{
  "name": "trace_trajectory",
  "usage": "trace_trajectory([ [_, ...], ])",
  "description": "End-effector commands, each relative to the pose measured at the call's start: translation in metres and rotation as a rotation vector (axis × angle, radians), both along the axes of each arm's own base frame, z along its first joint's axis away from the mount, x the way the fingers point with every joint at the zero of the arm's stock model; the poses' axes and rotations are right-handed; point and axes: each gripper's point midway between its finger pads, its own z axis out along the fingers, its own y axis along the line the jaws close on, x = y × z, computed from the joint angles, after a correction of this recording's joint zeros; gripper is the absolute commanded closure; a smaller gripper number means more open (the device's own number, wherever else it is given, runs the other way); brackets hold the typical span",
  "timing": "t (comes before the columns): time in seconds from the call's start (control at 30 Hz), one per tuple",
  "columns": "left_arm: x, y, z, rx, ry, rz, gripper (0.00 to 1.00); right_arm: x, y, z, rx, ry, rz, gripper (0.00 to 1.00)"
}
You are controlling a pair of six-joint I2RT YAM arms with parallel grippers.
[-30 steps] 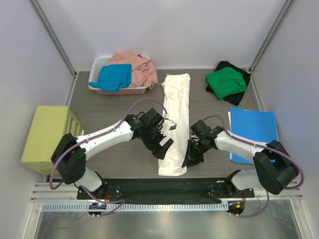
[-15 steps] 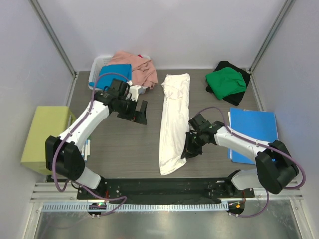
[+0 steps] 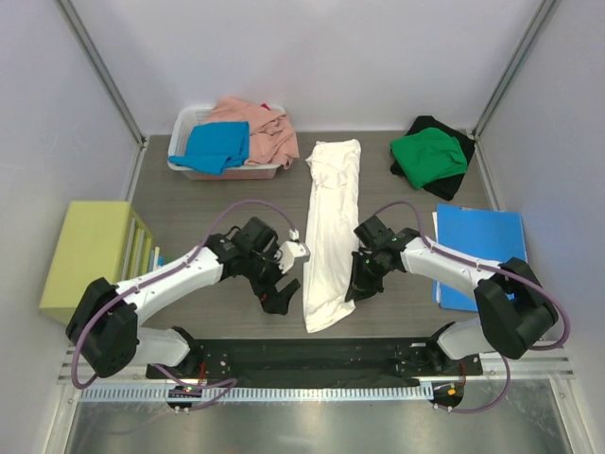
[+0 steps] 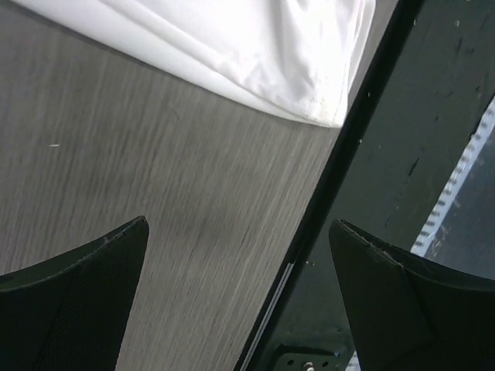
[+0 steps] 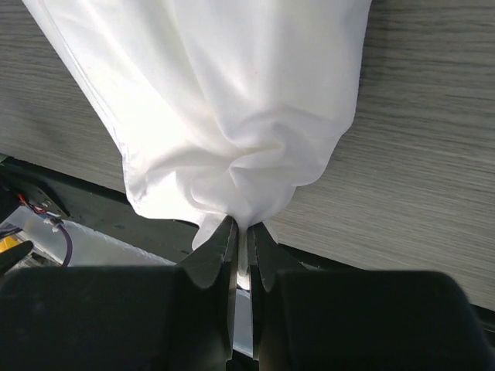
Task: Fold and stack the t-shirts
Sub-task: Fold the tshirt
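Down the middle of the table the white t-shirt lies as one long narrow strip, running from the far side toward the arm bases. The right gripper is clamped on a pinch of cloth at the near right edge of the strip, with its jaws almost together and fabric bunched above them. The left gripper hangs with its jaws wide apart over bare table just left of the shirt's near end and holds nothing. The step in hand looks like the crosswise fold. To do it well, the left gripper should take the matching near-left corner. Both corners should then rise level and travel together toward the far end, since a pull from one side alone would likely skew the strip. Counted, there are five t-shirts: the white one, a green t-shirt lying on a black t-shirt at the far right, and a bright blue t-shirt and a salmon pink t-shirt in the one white basket. There is also one blue folder and one yellow-green box.
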Motion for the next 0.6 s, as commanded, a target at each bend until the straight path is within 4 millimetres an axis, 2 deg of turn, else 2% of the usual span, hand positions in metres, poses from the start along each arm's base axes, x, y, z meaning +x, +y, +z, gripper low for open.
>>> trace_trajectory([
  [0.0,-0.002,-0.021,0.000,-0.010,-0.107,-0.157,0.00,0.013,0.008,0.003,0.010,-0.037,0.009,0.86],
  [0.03,-0.002,-0.026,0.002,-0.004,-0.126,-0.183,0.00,0.014,0.009,0.003,0.016,-0.039,0.006,0.86],
  [0.07,-0.012,-0.034,-0.003,0.012,-0.123,-0.231,0.00,0.014,0.010,0.002,0.017,-0.036,0.005,0.86],
  [0.13,-0.016,-0.043,-0.002,0.029,-0.148,-0.264,0.00,0.015,0.012,0.002,0.023,-0.031,0.000,0.86],
  [0.17,-0.025,-0.050,-0.003,0.030,-0.152,-0.299,0.00,0.016,0.012,0.002,0.025,-0.033,-0.005,0.86],
  [0.33,-0.034,-0.074,-0.008,0.035,-0.152,-0.340,0.00,0.015,0.012,0.002,0.028,-0.032,-0.007,0.86],
  [0.57,-0.043,-0.086,-0.025,0.065,-0.170,-0.386,0.00,0.013,0.011,0.002,0.029,-0.029,-0.006,0.86],
])
